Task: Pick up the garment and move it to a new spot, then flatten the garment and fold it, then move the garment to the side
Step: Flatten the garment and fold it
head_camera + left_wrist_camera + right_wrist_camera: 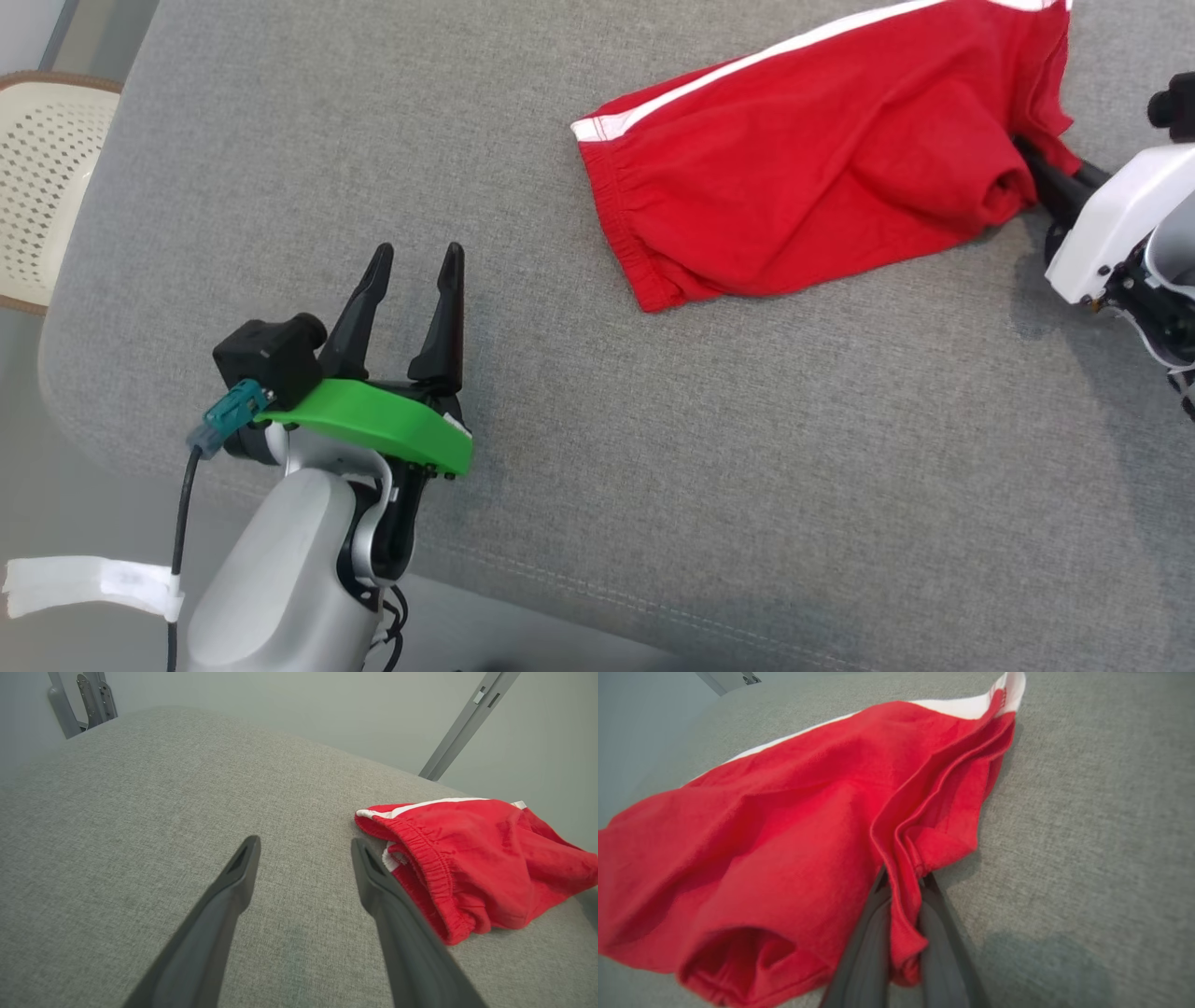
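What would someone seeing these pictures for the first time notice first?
The rumpled red shorts at the far right of the grey cushion. The right gripper pinches a fold of them between its fingers; the left gripper, open, with a green bracket, stands apart at near left.

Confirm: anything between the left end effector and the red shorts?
Nothing visible. Only bare grey cushion lies between the open left end effector and the waistband of the red shorts. The right end effector is closed on their hem at the other end.
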